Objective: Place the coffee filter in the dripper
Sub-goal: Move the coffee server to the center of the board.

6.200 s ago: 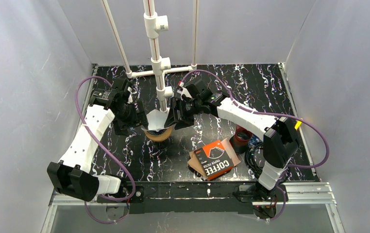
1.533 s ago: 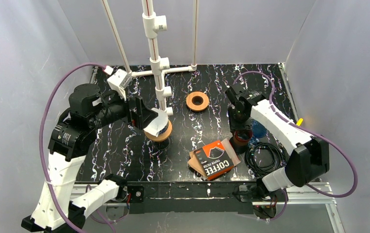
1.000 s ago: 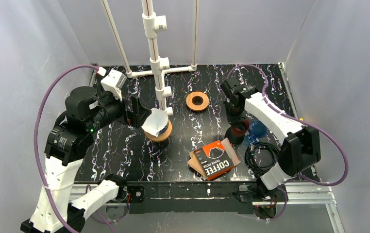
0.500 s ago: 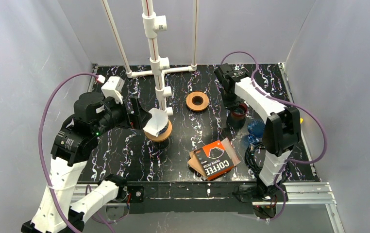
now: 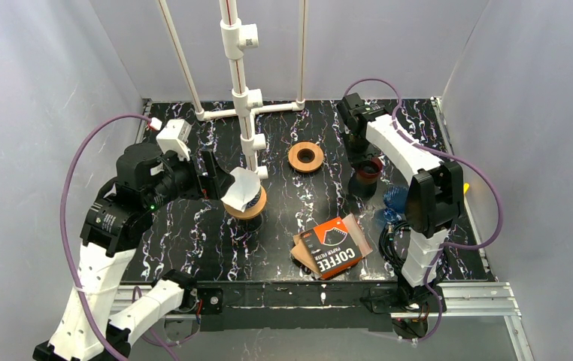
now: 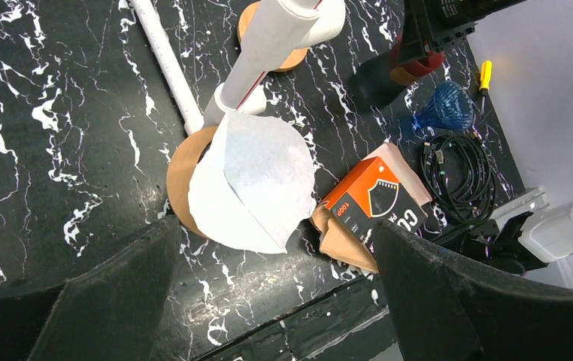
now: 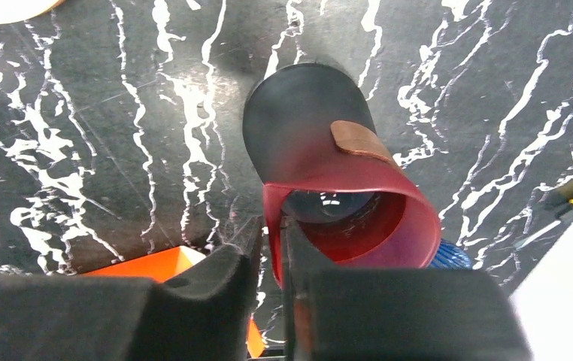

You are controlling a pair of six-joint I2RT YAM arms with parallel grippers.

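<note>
The white paper coffee filter (image 5: 242,189) (image 6: 257,180) sits tilted in the brown dripper (image 5: 254,211) (image 6: 180,174) and leans against the white pipe stand. My left gripper (image 5: 219,177) (image 6: 272,241) hovers just left of the filter, wide open and holding nothing. My right gripper (image 5: 359,154) (image 7: 274,248) is at the back right, over a red-and-black cup (image 5: 365,171) (image 7: 306,135) that stands on the table. The cup's red rim lies between its fingers, which stand slightly apart with a sliver of gap.
An orange coffee filter box (image 5: 334,247) (image 6: 374,199) lies near the front edge. A brown ring (image 5: 306,156), a blue ribbed cone (image 5: 396,197) (image 6: 443,107) and a black cable coil (image 5: 407,242) are on the right side. The white pipe stand (image 5: 241,90) rises at centre back.
The right arm has carried the cup from the near right toward the back, and its jaws have eased apart on the rim. The left gripper has stayed open beside the filter.
</note>
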